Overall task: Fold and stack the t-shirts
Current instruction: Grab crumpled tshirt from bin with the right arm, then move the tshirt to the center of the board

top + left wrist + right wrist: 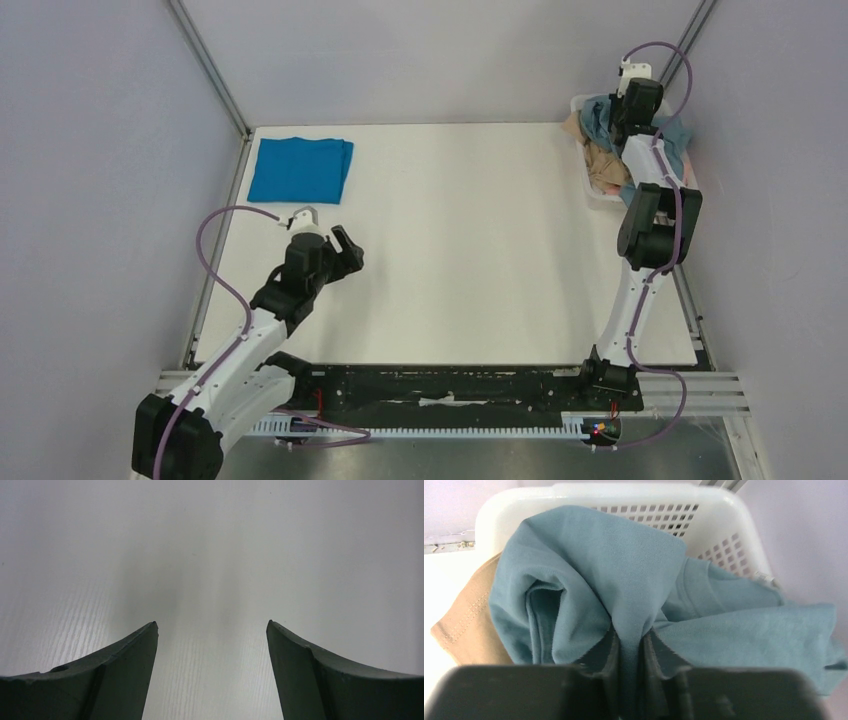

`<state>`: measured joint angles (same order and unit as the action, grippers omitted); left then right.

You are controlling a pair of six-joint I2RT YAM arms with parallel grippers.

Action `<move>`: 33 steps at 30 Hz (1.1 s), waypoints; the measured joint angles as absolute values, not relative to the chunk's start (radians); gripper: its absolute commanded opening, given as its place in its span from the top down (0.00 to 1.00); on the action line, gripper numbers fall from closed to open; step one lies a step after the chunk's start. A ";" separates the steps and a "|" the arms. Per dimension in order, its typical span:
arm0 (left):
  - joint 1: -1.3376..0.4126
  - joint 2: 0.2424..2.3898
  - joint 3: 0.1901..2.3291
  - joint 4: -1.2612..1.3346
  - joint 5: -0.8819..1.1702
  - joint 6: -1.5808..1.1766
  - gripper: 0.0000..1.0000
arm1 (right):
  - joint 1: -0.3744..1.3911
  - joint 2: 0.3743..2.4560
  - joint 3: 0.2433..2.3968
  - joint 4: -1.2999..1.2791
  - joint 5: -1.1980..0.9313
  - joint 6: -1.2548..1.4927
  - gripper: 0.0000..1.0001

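Table (470,250), white and wide, fills most of the room in front of me, with both arms bolted at its near edge. Over at its far right corner sits a white plastic basket (634,495) with latticed walls, and the right arm reaches into it from above.

Spilling out of that basket is the grey-blue t-shirt (614,565), bunched and rolled, and by far the biggest piece of cloth there. It rises in a ridge straight ahead of the right claw (629,642), drapes off to either side of it, and runs on toward the basket's back wall. That claw is closed down tight on a fold of this shirt, the cloth pinched between its two dark fingers with hardly any gap left.

The bright blue t-shirt (300,170) lies folded flat in a neat rectangle at the far left corner, well beyond the left claw (212,625) and a little to its left, not touching it. A tan t-shirt (469,625) pokes out from under the grey-blue one, to the left of the right claw, its stitched hem showing.

The left claw hangs over bare table, its jaws spread wide with nothing between them.
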<state>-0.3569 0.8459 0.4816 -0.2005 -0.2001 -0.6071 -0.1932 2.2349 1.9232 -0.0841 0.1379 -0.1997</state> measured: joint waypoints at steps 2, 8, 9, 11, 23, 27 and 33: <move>-0.357 0.835 0.482 -0.202 -0.208 -0.607 0.15 | -0.194 2.215 1.925 -0.080 0.126 -0.187 1.00; -0.357 0.778 0.482 -0.207 -0.207 -0.607 0.14 | -0.166 2.033 1.901 -0.093 0.081 -0.126 1.00; -0.357 0.769 0.482 -0.208 -0.206 -0.607 0.15 | -0.148 1.987 1.898 -0.096 0.077 -0.122 1.00; -0.357 0.747 0.482 -0.211 -0.200 -0.607 0.14 | -0.093 1.887 1.898 -0.097 0.071 -0.119 1.00; -0.357 0.604 0.483 -0.313 -0.230 -0.613 0.14 | 0.367 1.512 1.878 -0.084 -0.038 -0.046 1.00; -0.357 0.554 0.488 -0.372 -0.262 -0.640 0.14 | 0.417 1.456 1.762 -0.097 -0.077 0.002 0.95; -0.357 0.502 0.495 -0.434 -0.272 -0.692 0.14 | 0.421 1.341 1.325 -0.080 -0.070 0.094 0.72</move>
<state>-0.3569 0.5018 0.4950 -0.4343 -0.2718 -0.6918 0.4213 1.3415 1.3254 -0.0803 -0.0704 0.0937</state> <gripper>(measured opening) 0.853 0.126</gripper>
